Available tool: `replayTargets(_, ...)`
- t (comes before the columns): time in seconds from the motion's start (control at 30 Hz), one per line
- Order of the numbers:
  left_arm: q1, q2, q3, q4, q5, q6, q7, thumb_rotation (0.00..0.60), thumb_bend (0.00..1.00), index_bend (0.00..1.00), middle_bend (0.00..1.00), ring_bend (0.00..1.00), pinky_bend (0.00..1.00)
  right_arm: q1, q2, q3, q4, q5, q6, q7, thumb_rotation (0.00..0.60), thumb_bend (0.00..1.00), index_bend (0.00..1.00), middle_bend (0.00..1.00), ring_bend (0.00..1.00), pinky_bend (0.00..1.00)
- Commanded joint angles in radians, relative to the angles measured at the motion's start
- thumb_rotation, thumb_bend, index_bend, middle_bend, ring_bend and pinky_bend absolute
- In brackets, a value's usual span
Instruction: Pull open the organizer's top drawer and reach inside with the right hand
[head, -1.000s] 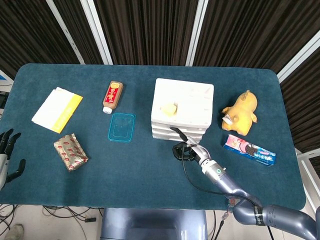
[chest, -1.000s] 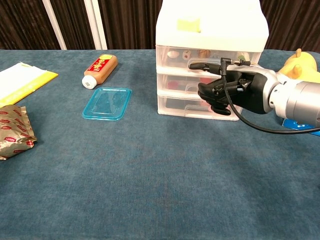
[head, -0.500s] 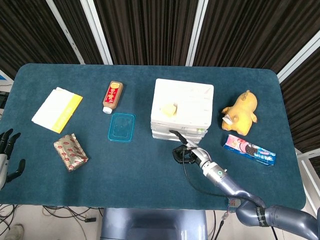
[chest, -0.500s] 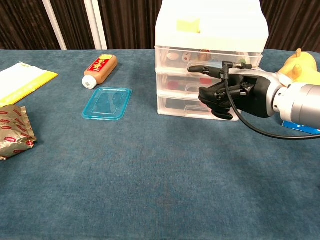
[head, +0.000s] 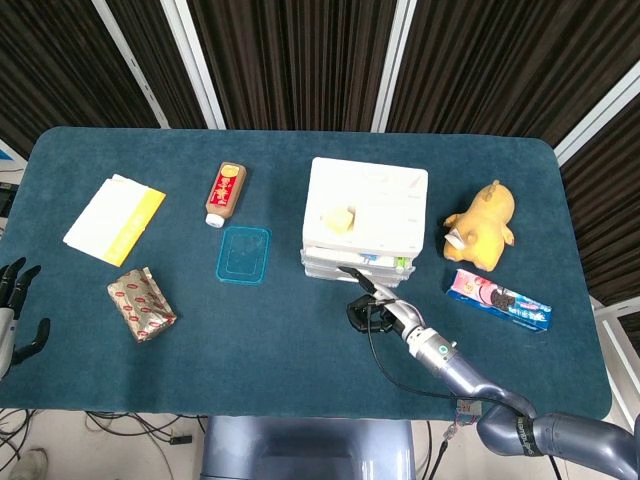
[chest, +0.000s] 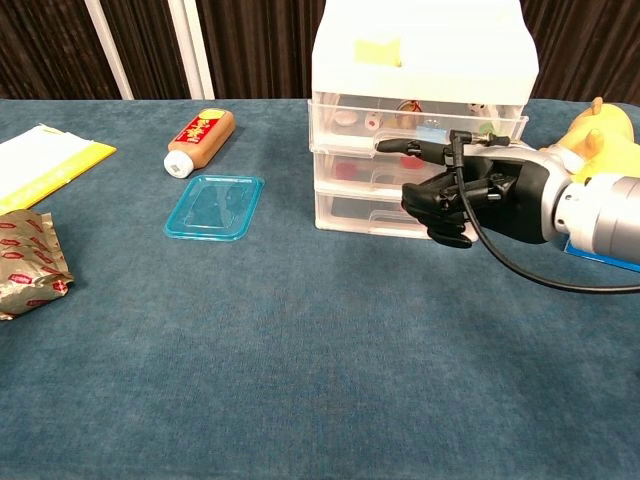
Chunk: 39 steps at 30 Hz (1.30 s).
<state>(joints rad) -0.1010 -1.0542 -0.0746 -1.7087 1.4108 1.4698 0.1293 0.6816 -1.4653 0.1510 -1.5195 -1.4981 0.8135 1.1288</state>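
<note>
While right robot hand (chest: 462, 192) hooks a finger on top drawer (chest: 416, 119) front, fingers curled: pull step, drawer barely out. Next: drag toward 6 o'clock. Left robot hand (head: 14, 310) open, idle.

Head cam: high, looking steeply down, whole table (head: 300, 340) in frame. Chest cam: low, near table height, facing forward, close. Both share the drawer unit (head: 365, 205) (chest: 420, 60) area.

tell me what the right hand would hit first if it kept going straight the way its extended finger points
Most likely the organizer's top drawer. The right hand points its extended finger at the drawer front, which is pulled slightly out of the white organizer. How close the fingertip is remains unclear; it may already be touching.
</note>
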Motion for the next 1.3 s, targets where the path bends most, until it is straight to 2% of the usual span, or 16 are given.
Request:
replayTargets(0.03,0.0,0.0,0.0,0.0,0.0,-0.001,0.0,0.6,0.42,0.1,0.03,0.0,0.0,0.001,0.006,-0.01,-0.003,-0.011,0.007,0.011,0.6,0.63,0.06,0.8,0.85,0.85)
replayTargets(0.53,0.0,-0.001,0.0,0.0,-0.001,0.0,0.002,0.6,0.42,0.1,0.03,0.0,0.0,0.005,0.018,-0.049,-0.008,-0.025,0.031,0.032,0.6,0.63,0.06,0.81,0.85,0.85)
replayTargets(1.03,-0.001,0.0,0.0,0.0,-0.002,-0.002,0.002,0.6,0.42,0.1,0.03,0.0,0.0,-0.014,0.027,-0.066,-0.031,-0.004,0.066,0.007,0.6,0.63,0.06,0.81,0.85,0.85)
replayTargets(1.3,-0.001,-0.001,0.0,0.0,-0.003,-0.003,0.003,0.6,0.42,0.1,0.03,0.0,0.0,-0.059,0.063,-0.129,-0.091,-0.047,0.113,-0.01,0.6,0.63,0.06,0.81,0.86,0.85)
